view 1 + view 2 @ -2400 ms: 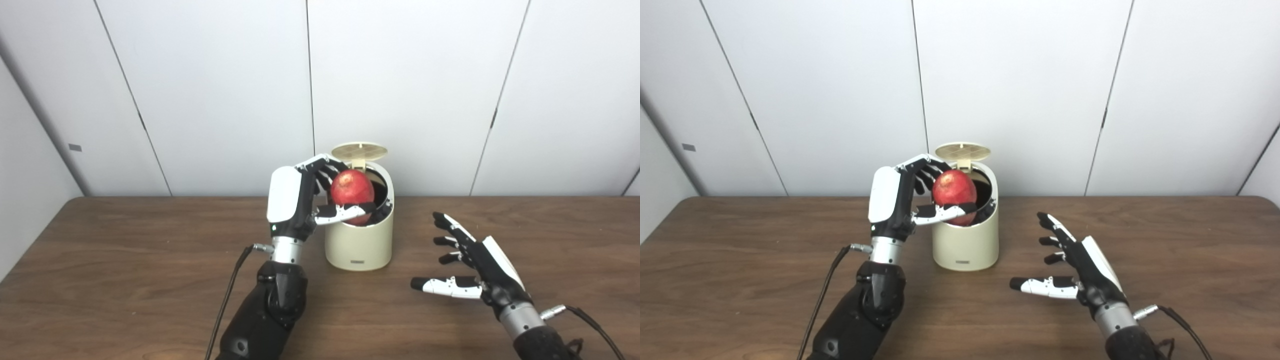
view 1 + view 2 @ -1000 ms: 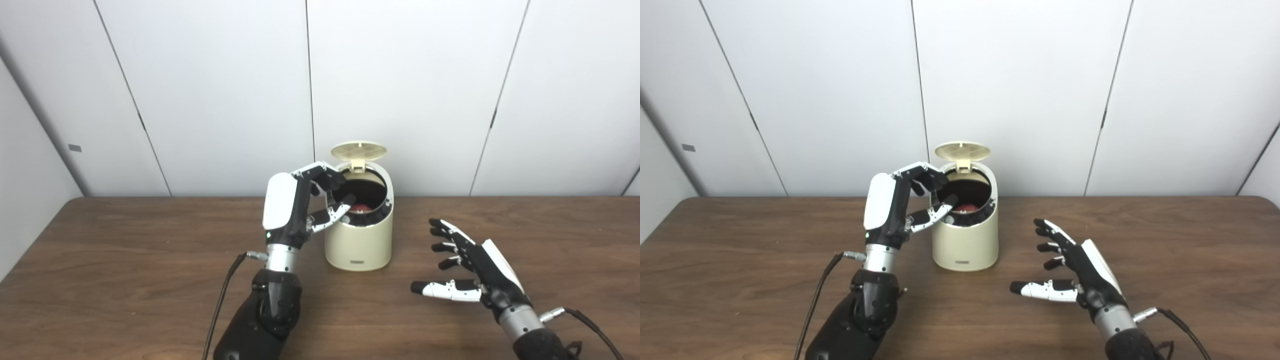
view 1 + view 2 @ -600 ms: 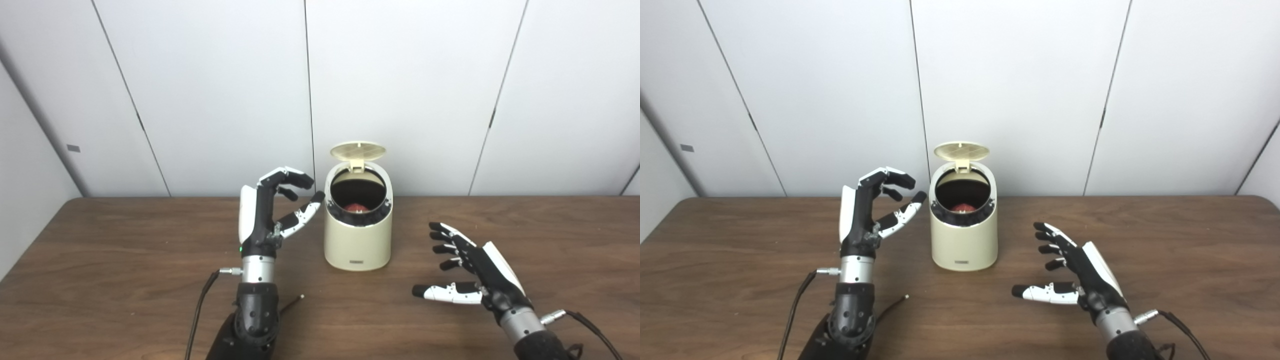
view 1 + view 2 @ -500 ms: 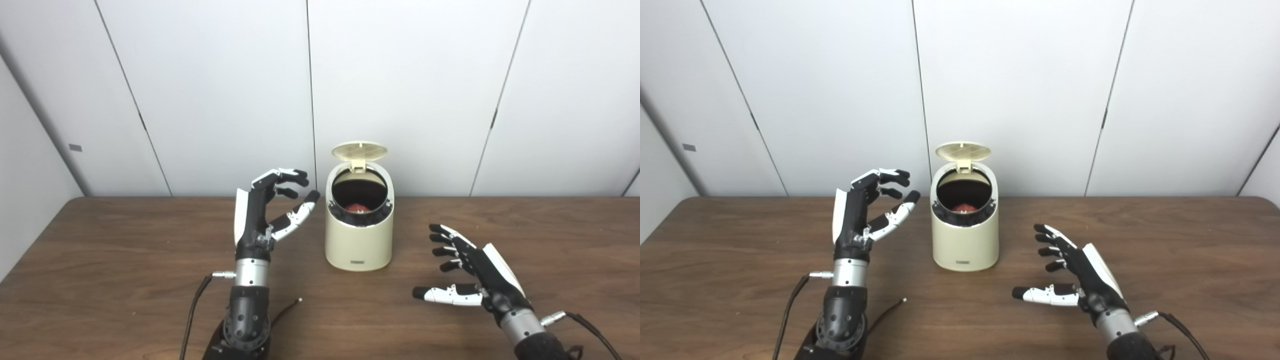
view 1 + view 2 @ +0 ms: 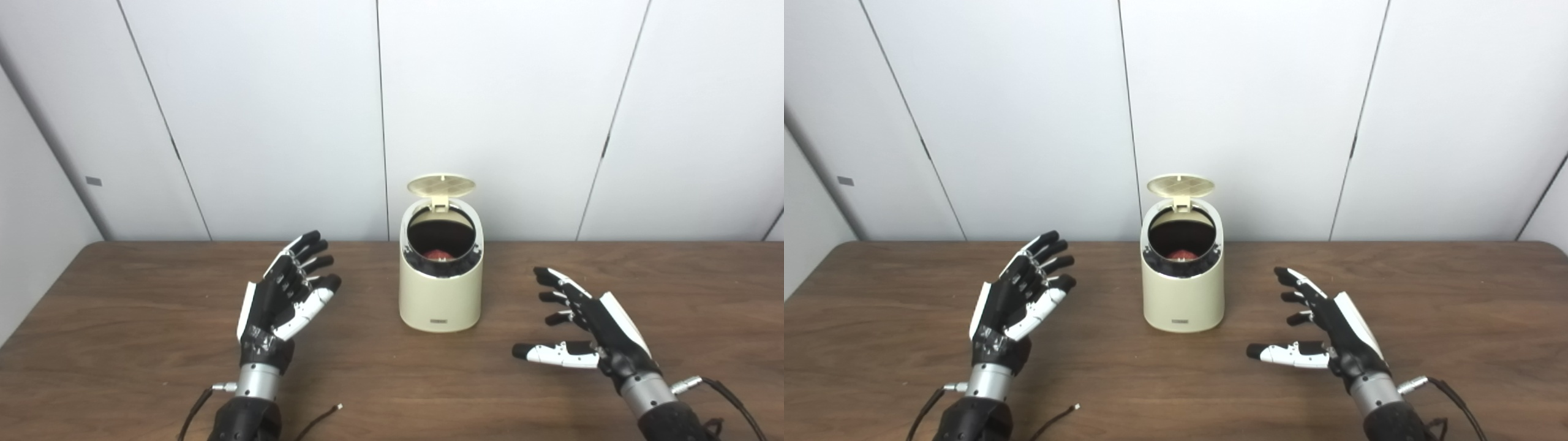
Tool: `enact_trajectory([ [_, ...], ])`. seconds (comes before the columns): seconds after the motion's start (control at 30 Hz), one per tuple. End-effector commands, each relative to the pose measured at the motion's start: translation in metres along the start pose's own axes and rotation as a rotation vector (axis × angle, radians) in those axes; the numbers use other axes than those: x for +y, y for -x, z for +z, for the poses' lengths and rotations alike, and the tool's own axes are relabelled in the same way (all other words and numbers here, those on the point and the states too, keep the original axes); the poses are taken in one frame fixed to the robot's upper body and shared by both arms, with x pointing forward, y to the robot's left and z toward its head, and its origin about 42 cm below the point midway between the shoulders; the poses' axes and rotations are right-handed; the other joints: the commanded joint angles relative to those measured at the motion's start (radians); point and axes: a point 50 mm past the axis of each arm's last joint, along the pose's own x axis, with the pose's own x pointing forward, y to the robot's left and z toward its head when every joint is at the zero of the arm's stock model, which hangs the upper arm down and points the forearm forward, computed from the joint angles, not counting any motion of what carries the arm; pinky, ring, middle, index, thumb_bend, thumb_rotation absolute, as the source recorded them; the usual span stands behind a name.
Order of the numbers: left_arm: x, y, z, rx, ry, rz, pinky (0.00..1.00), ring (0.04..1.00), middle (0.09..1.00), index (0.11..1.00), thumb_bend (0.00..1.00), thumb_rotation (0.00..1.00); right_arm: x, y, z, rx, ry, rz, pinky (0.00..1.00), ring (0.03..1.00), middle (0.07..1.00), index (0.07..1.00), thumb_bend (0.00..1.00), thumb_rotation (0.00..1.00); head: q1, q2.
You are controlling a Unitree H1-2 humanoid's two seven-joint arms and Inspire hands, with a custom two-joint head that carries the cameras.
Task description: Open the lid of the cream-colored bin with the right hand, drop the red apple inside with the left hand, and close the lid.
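Red apple (image 5: 435,253) lies inside the cream-colored bin (image 5: 440,300) near the tabletop's far edge, lid (image 5: 441,184) upright; both left hand (image 5: 285,300) and right hand (image 5: 585,334) are spread, empty. Closing remains: the right hand must tip the lid down

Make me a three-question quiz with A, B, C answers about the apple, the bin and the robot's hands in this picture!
1. Where is the red apple?
A. On the table
B. Inside the bin
C. In the left hand

2. What colour is the bin?
A. Cream
B. Blue
C. Green

3. How is the lid?
A. Shut flat
B. Lying on the table
C. Standing open at the back

Answers:
1 B: a bit of red shows down in the dark opening.
2 A: its wall is cream against the brown table.
3 C: it stands raised behind the opening, and the left hand and right hand are both open and apart from it.
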Motion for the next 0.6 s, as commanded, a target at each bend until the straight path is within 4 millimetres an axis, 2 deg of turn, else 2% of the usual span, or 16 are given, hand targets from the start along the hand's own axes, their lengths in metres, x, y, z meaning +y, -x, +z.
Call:
enact_trajectory([
  [0.0, -0.002, 0.001, 0.009, -0.037, -0.033, -0.026, 0.56, 0.695, 0.767, 0.783, 0.71, 0.19, -0.016, -0.012, 0.025, -0.126, 0.015, -0.038, 0.67, 0.82, 0.888, 0.888, 0.83, 0.31, 0.0, -0.003],
  [0.2, 0.002, 0.026, -0.012, 0.024, -0.096, -0.005, 0.54, 0.663, 0.738, 0.755, 0.67, 0.15, -0.022, -0.02, 0.036, -0.172, 0.047, -0.048, 0.68, 0.815, 0.888, 0.891, 0.74, 0.43, 0.006, -0.011],
  [0.3, 0.003, 0.035, -0.022, 0.058, -0.109, 0.013, 0.51, 0.626, 0.701, 0.736, 0.65, 0.11, -0.024, -0.027, 0.043, -0.199, 0.055, -0.054, 0.67, 0.813, 0.885, 0.888, 0.74, 0.47, -0.002, -0.017],
  [0.47, 0.004, 0.047, -0.039, 0.116, -0.131, 0.039, 0.46, 0.547, 0.63, 0.678, 0.63, 0.01, -0.028, -0.043, 0.066, -0.261, 0.08, -0.052, 0.68, 0.799, 0.868, 0.864, 0.71, 0.43, -0.011, -0.026],
  [0.57, 0.004, 0.048, -0.046, 0.135, -0.134, 0.027, 0.45, 0.538, 0.623, 0.666, 0.63, 0.0, -0.032, -0.057, 0.086, -0.277, 0.124, 0.008, 0.73, 0.867, 0.919, 0.901, 0.73, 0.48, -0.019, -0.033],
])
